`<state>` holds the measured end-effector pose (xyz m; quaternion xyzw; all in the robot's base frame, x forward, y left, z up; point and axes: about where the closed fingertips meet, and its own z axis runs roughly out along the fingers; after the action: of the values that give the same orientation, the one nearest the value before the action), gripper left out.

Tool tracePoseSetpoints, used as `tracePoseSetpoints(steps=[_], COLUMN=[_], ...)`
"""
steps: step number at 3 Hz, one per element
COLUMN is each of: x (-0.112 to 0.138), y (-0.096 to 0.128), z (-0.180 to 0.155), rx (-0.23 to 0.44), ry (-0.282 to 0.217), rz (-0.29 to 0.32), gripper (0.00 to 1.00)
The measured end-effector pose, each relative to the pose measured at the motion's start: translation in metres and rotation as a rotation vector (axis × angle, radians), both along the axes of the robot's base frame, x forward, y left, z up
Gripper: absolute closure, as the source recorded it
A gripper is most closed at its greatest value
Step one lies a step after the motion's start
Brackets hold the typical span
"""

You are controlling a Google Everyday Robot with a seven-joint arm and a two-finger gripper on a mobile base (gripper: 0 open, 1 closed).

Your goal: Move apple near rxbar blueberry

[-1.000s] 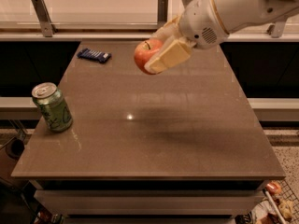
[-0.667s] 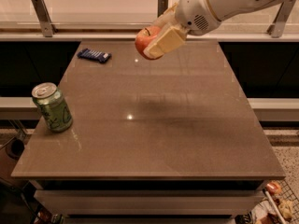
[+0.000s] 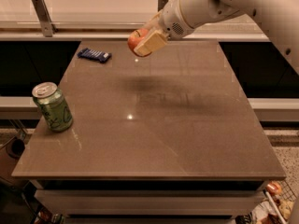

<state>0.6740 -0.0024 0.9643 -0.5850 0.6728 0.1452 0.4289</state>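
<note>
My gripper [image 3: 142, 42] is shut on the red-orange apple [image 3: 136, 39] and holds it in the air above the far middle of the brown table [image 3: 187, 125]. The pale fingers [image 3: 150, 42] cover the apple's right side. The rxbar blueberry [image 3: 94, 55], a flat dark blue bar with pale markings, lies on the table at the far left, to the left of the apple and apart from it. The white arm reaches in from the upper right.
A green soda can [image 3: 53, 107] stands upright near the table's left edge. A pale counter with metal posts [image 3: 41, 15] runs behind the table. Grocery items [image 3: 273, 204] sit in a wire basket at the lower right.
The gripper has carried the apple to the left, toward the far edge and closer to the blue bar. The can and the bar have not moved.
</note>
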Motion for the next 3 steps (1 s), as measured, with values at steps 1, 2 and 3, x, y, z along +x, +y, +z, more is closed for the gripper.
tracePoseSetpoints(steps=[1, 2, 3], x=[0.031, 0.076, 0.078], y=[0.012, 0.032, 0.033], z=[-0.02, -0.061, -0.064], rx=[-0.01, 0.008, 0.008], ry=[-0.021, -0.078, -0.077], rz=[-0.044, -0.051, -0.051], gripper=[1.0, 1.0, 1.0])
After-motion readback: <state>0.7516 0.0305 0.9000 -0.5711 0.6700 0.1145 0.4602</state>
